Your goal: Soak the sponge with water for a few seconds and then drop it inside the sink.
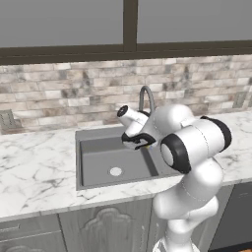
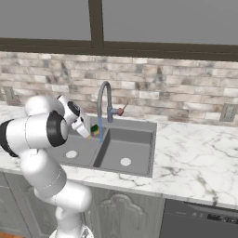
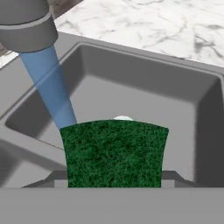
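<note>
At the hand view's lower centre, the claw [image 3: 114, 183] is clamped on the sponge [image 3: 114, 153], held above the sink [image 3: 183, 100] just beside the water [image 3: 50, 87]; soaking looks underway, dropping remains.

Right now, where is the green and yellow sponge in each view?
Left base view: hidden behind the arm, over the sink.
Right base view: green-yellow sponge beside the grey gooseneck faucet, under its spout.
Hand view: bottom centre, touching the blue water stream.
Shared landmark: the faucet.
</note>
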Available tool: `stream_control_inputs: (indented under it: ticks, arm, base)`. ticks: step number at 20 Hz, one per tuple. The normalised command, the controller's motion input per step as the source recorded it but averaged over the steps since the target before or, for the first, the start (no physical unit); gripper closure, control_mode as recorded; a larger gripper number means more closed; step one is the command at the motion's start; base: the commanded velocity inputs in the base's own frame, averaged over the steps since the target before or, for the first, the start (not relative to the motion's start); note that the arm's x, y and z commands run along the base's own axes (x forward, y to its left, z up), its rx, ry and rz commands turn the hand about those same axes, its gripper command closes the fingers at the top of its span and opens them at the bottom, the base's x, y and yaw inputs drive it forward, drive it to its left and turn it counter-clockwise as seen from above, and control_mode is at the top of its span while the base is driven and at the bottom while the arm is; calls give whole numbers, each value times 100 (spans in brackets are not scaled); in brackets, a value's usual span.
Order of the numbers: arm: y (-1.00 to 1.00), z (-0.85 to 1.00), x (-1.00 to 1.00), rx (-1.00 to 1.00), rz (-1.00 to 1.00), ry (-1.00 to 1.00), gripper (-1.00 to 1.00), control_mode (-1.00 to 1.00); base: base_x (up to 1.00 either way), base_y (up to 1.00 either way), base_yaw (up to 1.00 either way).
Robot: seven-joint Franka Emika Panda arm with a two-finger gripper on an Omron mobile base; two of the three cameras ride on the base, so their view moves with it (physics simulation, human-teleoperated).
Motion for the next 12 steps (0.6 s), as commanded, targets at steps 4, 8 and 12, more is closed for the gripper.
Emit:
stream_control_inputs:
  ticks: [4,8,12]
  arm:
    - [-3,-4,13,0,-2,0,100,-100]
    - [-8,-6,14,0,-1,0,100,-100]
    - [-4,-12,25,-1,0,1,100,-100]
  base:
    - [0,0,0]
    - [0,0,0]
    - [0,0,0]
